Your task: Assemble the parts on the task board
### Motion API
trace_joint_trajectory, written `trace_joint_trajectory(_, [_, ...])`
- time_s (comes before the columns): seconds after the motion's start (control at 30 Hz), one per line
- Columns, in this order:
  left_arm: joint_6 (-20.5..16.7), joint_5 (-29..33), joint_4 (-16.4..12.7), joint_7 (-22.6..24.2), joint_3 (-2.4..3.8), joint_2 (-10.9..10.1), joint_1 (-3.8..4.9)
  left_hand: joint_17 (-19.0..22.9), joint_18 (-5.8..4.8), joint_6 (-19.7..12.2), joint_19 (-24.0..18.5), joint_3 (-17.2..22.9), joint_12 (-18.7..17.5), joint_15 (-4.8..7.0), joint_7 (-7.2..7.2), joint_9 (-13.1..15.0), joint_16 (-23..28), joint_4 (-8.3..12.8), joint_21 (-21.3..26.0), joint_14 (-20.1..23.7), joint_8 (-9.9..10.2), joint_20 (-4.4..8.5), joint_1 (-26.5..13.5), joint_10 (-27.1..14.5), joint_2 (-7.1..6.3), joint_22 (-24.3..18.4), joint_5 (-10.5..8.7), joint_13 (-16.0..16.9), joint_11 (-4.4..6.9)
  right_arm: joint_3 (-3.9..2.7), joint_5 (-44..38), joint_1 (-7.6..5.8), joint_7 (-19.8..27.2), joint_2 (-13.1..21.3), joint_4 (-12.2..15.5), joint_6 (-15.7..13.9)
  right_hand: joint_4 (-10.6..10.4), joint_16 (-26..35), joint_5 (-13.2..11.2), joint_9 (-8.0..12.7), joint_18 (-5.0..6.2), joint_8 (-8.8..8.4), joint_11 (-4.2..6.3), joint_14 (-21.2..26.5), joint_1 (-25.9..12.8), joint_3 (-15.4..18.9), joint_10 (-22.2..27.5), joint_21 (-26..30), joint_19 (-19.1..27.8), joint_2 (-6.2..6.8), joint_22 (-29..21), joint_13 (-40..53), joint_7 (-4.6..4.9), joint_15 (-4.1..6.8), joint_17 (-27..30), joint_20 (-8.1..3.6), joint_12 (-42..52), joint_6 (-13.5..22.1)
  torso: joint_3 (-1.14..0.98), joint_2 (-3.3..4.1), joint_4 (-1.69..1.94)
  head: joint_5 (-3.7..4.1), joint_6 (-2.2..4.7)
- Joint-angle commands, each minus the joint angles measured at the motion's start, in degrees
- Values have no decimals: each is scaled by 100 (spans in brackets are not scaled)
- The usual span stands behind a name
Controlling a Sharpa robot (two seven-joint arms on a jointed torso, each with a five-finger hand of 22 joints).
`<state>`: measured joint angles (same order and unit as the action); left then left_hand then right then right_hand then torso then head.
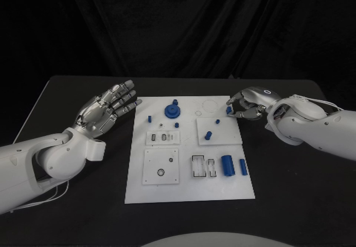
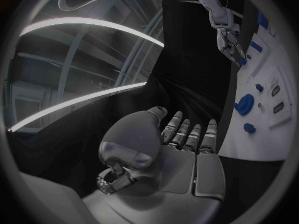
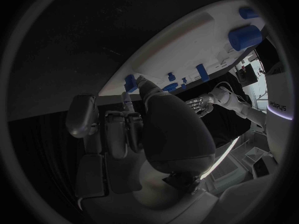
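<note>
The white task board (image 1: 189, 182) lies in the middle of the black table. On it are a blue gear-like part (image 1: 172, 109), small blue pegs (image 1: 208, 136) and two blue cylinders (image 1: 228, 165). My right hand (image 1: 248, 105) hovers over the board's far right corner with its fingers curled in. In the right wrist view its fingertips are around a small blue part (image 3: 129, 79). My left hand (image 1: 110, 108) is raised beside the board's far left corner, palm flat and fingers spread, holding nothing. The left wrist view shows the left hand (image 2: 181, 154), the gear-like part (image 2: 244, 104) and the right hand (image 2: 230, 45).
Square white sub-plates (image 1: 161, 165) with slots and holes sit on the board. Thin circular outlines are marked on the board near the right hand. Bare black table (image 1: 297, 195) surrounds the board on every side.
</note>
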<state>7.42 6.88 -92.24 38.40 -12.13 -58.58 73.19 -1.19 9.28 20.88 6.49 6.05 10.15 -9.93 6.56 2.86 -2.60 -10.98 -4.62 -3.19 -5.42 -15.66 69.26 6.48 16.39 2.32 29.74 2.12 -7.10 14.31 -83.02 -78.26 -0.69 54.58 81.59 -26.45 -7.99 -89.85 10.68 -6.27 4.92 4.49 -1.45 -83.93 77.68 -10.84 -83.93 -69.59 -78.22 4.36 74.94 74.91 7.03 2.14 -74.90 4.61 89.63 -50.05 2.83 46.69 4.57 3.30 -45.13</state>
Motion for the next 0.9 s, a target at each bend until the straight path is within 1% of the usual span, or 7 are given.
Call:
trace_joint_trajectory(0.03, [124, -19, 0, 57, 4, 9, -10, -5, 74, 6, 26, 35, 34, -13, 14, 6, -26, 10, -11, -43, 0, -33, -69, 14, -9, 6, 32, 7, -34, -5, -4, 17, -102, -8, -19, 11, -5, -15, 43, -25, -12, 54, -34, -607, 77, -12, -607, 23, 40, 4, 697, 1509, -4, -50, -1510, 7, 37, -86, -4, -2, -6, -19, -7])
trace_joint_trajectory(0.27, [160, -19, 6, 69, 4, 16, -12, -6, 74, 10, 27, 37, 35, -14, 15, 7, -29, 19, -11, -46, -1, -34, -71, 14, -17, 6, 30, 7, -35, -5, -8, 22, -123, -35, -47, -17, -24, -15, 30, -55, -10, 85, -41, -607, 68, -2, -607, 40, 42, -2, 699, 1509, 3, -56, -1510, 14, 37, -172, -4, -1, -3, -22, -11])
trace_joint_trajectory(0.43, [222, -19, 2, 80, 4, 22, -13, -7, 74, 21, 36, 42, 45, -16, 12, 9, -33, 34, -17, -51, -4, -34, -72, 22, -30, 9, 29, 9, -34, -5, -38, 24, -158, -48, -67, -40, -14, -7, 46, -119, -8, 151, -49, -601, 114, -17, -607, 58, 41, -26, 707, 1509, 2, -62, -1498, 21, 37, -339, -3, 1, 0, -28, -9])
trace_joint_trajectory(0.6, [265, -19, 2, 71, 4, 30, -15, -8, 75, 29, 41, 49, 61, -13, 9, 10, -37, 61, -20, -56, -7, -34, -74, 36, -50, 10, 25, 12, -38, -6, -48, 25, -190, -64, -87, -65, 19, 7, 103, -162, -4, 177, -49, -591, 191, -61, -607, 82, 44, -67, 710, 1509, -4, -62, -1475, 22, 37, -433, 0, -1, -1, -37, -24])
trace_joint_trajectory(0.73, [276, -19, 14, 63, 4, 37, -16, -8, 75, 29, 41, 49, 61, -13, 9, 10, -37, 61, -20, -56, -7, -34, -74, 36, -50, 10, 25, 12, -38, -6, -51, 25, -198, -73, -93, -83, 25, 12, 115, -202, -3, 211, -57, -587, 210, -72, -607, 91, 42, -82, 715, 1509, -10, -67, -1466, 25, 37, -527, 0, -2, -2, -66, -41])
trace_joint_trajectory(0.8, [278, -19, 19, 58, 4, 39, -17, -8, 76, 26, 44, 51, 62, -11, 10, 10, -36, 71, -21, -55, -7, -33, -76, 38, -58, 11, 22, 12, -40, -6, -52, 26, -202, -78, -97, -82, 60, 16, 180, -252, -4, 251, -59, -585, 266, -100, -607, 96, 37, -103, 723, 1509, -25, -69, -1461, 27, 37, -633, -1, -1, 3, -77, -44])
trace_joint_trajectory(0.9, [281, -19, 21, 51, 4, 40, -18, -7, 76, 25, 41, 52, 61, -10, 11, 10, -34, 74, -19, -53, -6, -33, -77, 37, -60, 10, 22, 12, -40, -6, -61, 26, -222, -83, -100, -97, 82, 18, 232, -285, -3, 269, -60, -583, 298, -118, -607, 103, 36, -114, 728, 1509, -33, -68, -1457, 27, 37, -688, -3, -1, -2, -83, -50])
